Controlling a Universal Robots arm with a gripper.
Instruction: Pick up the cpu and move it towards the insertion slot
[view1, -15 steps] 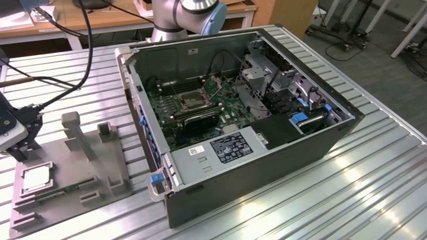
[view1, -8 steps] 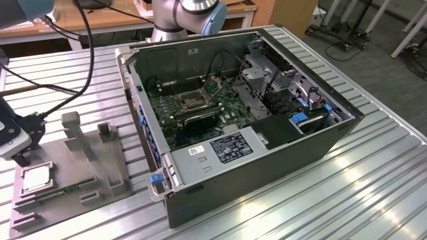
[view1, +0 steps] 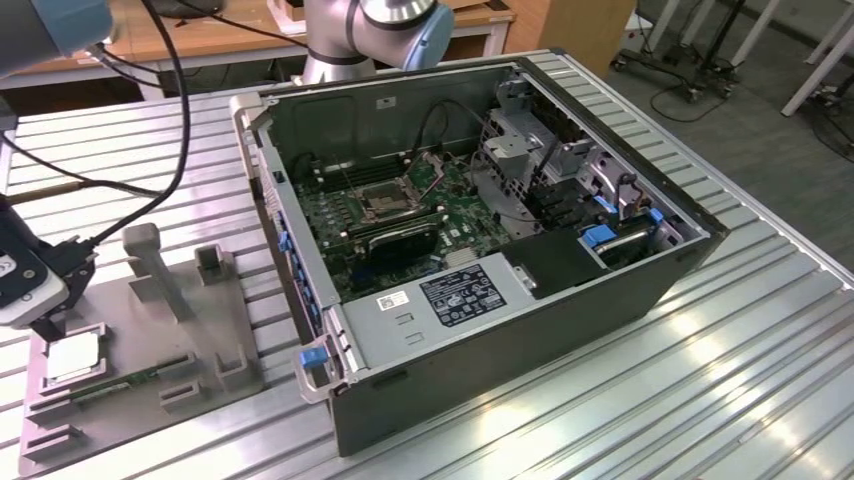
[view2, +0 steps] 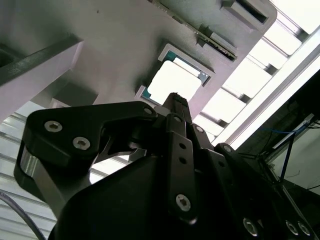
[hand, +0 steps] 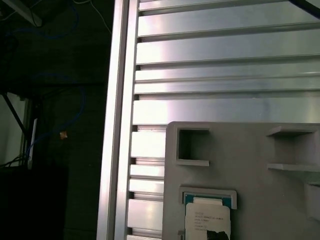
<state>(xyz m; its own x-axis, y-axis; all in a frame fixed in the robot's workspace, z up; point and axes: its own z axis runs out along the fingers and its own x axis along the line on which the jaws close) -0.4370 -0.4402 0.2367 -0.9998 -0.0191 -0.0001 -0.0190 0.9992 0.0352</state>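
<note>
Silvery-white and lying flat, the cpu (view1: 74, 352) is sitting in its square recess on the grey holder plate (view1: 160, 335). That puts it at the exterior view's lower left, outside the computer case (view1: 561, 320). The gripper (view1: 54, 322) is hanging right over it, its dark tip pointing down at the side of the chip toward the exterior view's left.

In the second wrist view the gripper (view2: 175, 97) is overlapping the near border of the cpu (view2: 176, 75). In the first wrist view the gripper (hand: 217, 235) is showing as a dark tip over the cpu (hand: 206, 212).

I can't tell whether it is touching, but the claw is standing shut. The chip is looking fully seated, so I'm judging that nothing is being carried.

The chip is lying straight below the claw, so the reach looks like a short drop. Being square, it is offering no long axis to line up with. The insertion slot (view1: 387, 205) is waiting well apart toward the exterior view's right, down inside the case. The case's near wall is standing between the two.
</note>
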